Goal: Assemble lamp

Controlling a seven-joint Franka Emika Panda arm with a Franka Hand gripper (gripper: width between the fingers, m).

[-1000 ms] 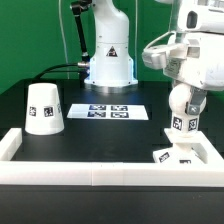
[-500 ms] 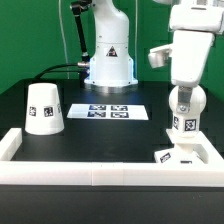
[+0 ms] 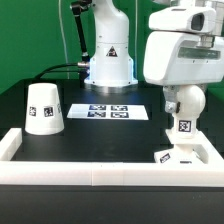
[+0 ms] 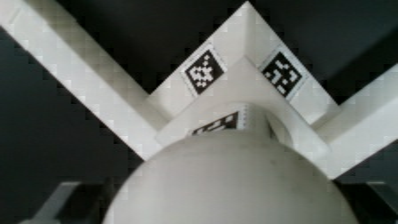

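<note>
The ball-topped bulb (image 3: 182,112) stands upright on the flat angular base (image 3: 178,154) at the exterior view's right, in the corner of the border frame. My gripper (image 3: 181,97) comes down over the bulb's top and is shut on it. In the wrist view the bulb's round top (image 4: 228,175) fills the space between my fingers (image 4: 50,202), with the tagged base (image 4: 240,72) beneath it. The tapered shade (image 3: 44,108) stands apart at the exterior view's left.
The marker board (image 3: 110,112) lies flat in the middle of the black table. The long white border frame (image 3: 100,172) runs along the front and up both sides. The arm's own pedestal (image 3: 108,62) stands at the back.
My wrist has turned about the bulb's upright axis, and the arm's white body now faces the camera more. The bulb's tag has shifted slightly to the left. The shade and base have not moved.
</note>
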